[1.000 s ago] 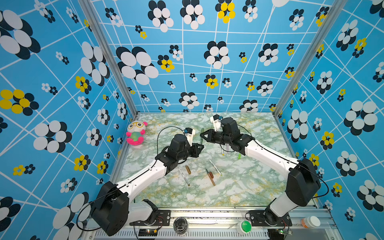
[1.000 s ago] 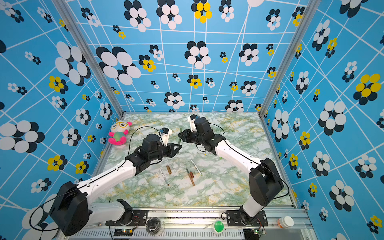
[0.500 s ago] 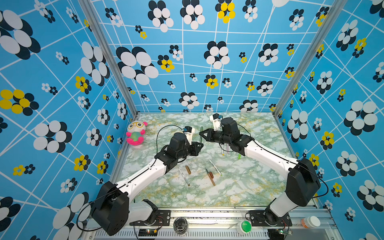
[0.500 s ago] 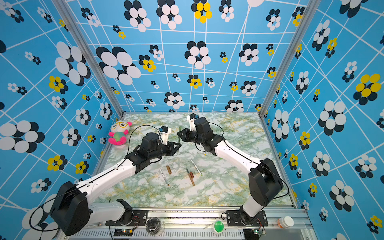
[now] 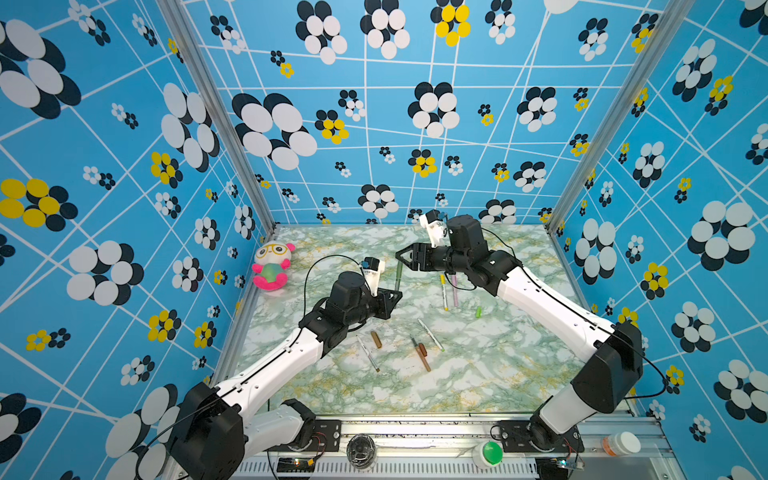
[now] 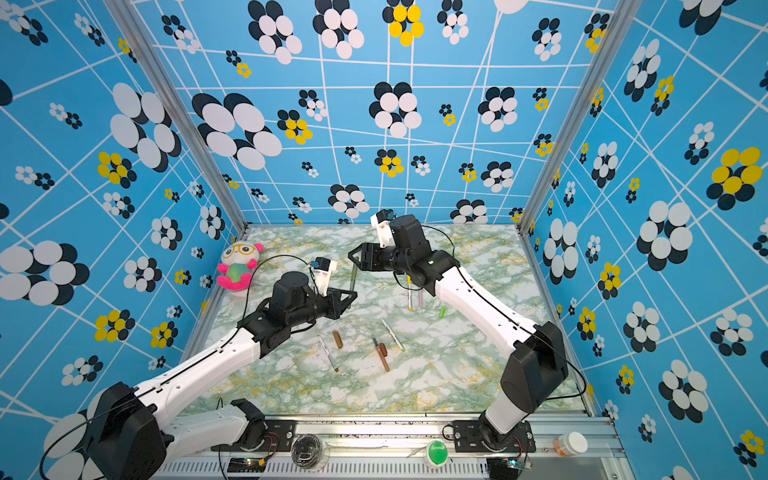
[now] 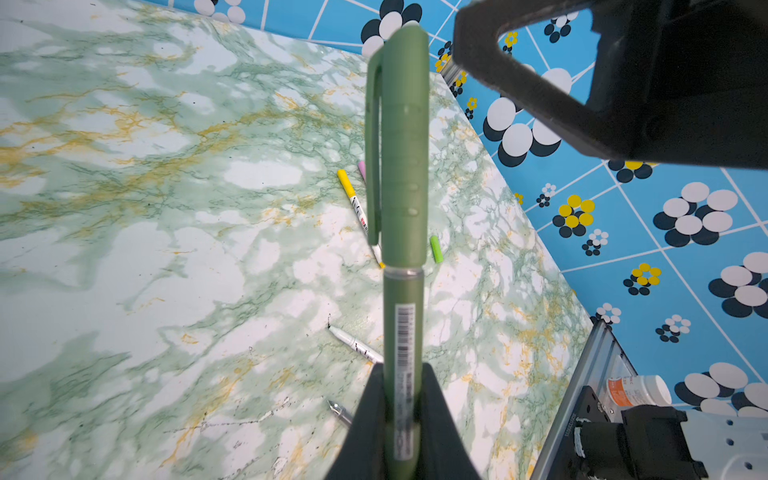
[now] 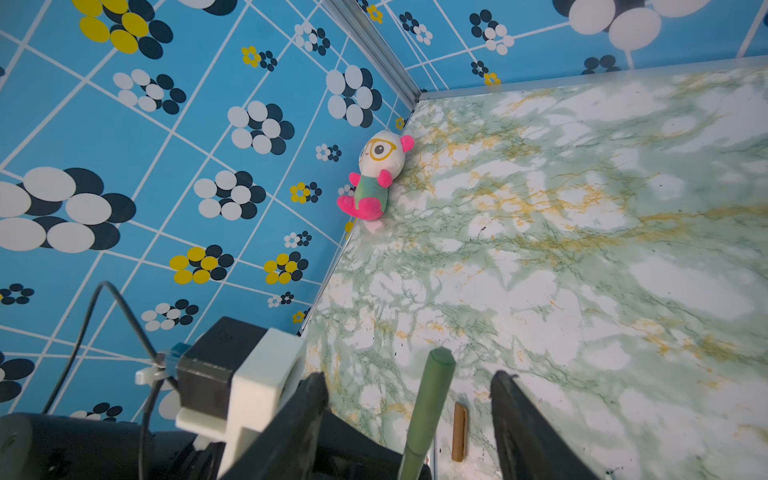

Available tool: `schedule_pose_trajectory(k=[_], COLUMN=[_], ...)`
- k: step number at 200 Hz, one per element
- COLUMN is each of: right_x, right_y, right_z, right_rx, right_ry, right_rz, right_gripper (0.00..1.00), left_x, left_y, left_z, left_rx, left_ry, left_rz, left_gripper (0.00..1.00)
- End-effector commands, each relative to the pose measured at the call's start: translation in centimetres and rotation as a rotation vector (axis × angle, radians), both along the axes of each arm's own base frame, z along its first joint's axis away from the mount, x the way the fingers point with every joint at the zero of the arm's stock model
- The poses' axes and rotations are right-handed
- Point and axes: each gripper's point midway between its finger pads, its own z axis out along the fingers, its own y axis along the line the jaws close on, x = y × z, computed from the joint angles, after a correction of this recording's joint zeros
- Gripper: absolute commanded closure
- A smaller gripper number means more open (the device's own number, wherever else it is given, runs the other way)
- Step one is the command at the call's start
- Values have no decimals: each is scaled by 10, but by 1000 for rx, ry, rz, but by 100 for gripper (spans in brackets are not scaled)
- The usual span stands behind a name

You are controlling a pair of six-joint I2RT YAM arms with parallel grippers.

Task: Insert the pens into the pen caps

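Note:
My left gripper (image 7: 401, 374) is shut on the barrel of a dark green pen (image 7: 403, 324) that stands upright above the table. A matching green pen cap (image 7: 401, 145) sits on its upper end. My right gripper (image 8: 409, 384) is open, its fingers on either side of that cap (image 8: 432, 395) without touching it. In both top views the pen (image 5: 398, 276) (image 6: 353, 276) rises from the left gripper (image 5: 392, 297) to the right gripper (image 5: 405, 257). Other pens lie on the table: one yellow-capped (image 5: 444, 293), one pink (image 5: 454, 286), one white (image 5: 430, 334).
A lime green cap (image 5: 478, 311), a brown cap (image 5: 376, 338), a white pen (image 5: 368, 353) and a brown pen (image 5: 420, 355) beside a reddish-brown cap lie mid-table. A plush toy (image 5: 272, 266) sits by the left wall. A green button (image 5: 490, 453) is on the front rail.
My right gripper has opened and let go of the green cap, which stays on the pen. My right arm has risen a little, and my left arm has shifted slightly.

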Motion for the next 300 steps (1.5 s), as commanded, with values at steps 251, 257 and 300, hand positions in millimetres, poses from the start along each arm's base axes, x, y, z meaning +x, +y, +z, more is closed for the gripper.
schedule_pose_trajectory(k=[251, 257, 300], right_x=[-1, -2, -9], right_y=[16, 14, 8], right_z=[-69, -74, -98], right_rx=[-175, -181, -202], right_ry=[134, 142, 188], right_rz=[9, 7, -4], right_gripper=[100, 100, 100], left_x=[35, 36, 41], left_y=[-8, -7, -5], left_z=[53, 57, 85], left_rx=[-91, -98, -132], left_ry=[-203, -218, -316], left_rz=[99, 106, 127], left_gripper=[100, 100, 100])
